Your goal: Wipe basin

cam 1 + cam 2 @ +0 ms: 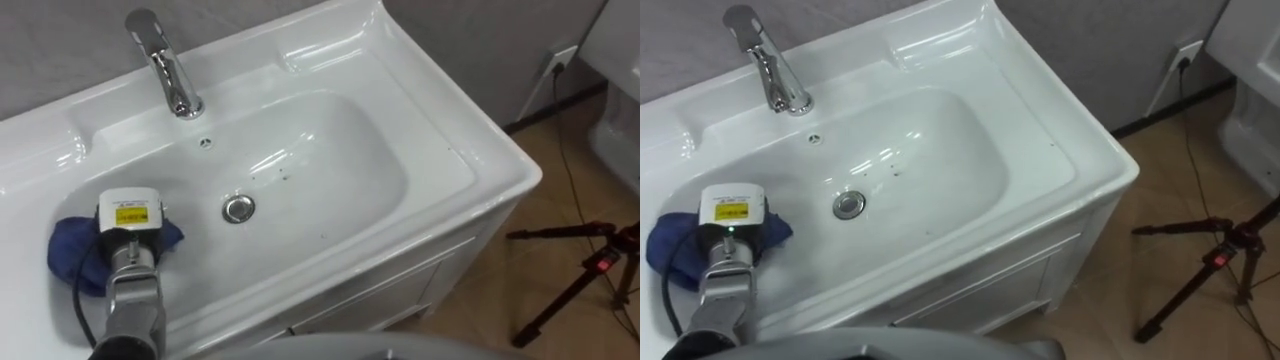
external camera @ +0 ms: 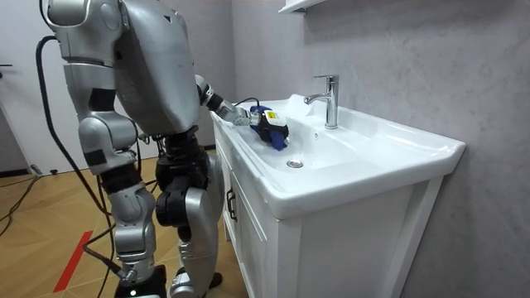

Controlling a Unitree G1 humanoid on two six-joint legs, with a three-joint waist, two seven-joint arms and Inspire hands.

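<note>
My left hand (image 1: 130, 218) lay on blue cloth (image 1: 66, 252), left of drain (image 1: 238, 208) | grip: fingers hidden, couldn't tell | risk: loose cloth could bunch and slip free.

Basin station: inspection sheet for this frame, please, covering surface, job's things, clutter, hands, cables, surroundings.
Surface: white basin, a few dark specks in the bowl near the drain.
Job's things: blue cloth at the bowl's left side.
Clutter: nothing seen.
Hands: left hand rests on top of the cloth.
Cables: thin dark cable from the wall socket down to the floor.
Surroundings: faucet at the back rim, tripod on wooden floor, grey wall.
</note>
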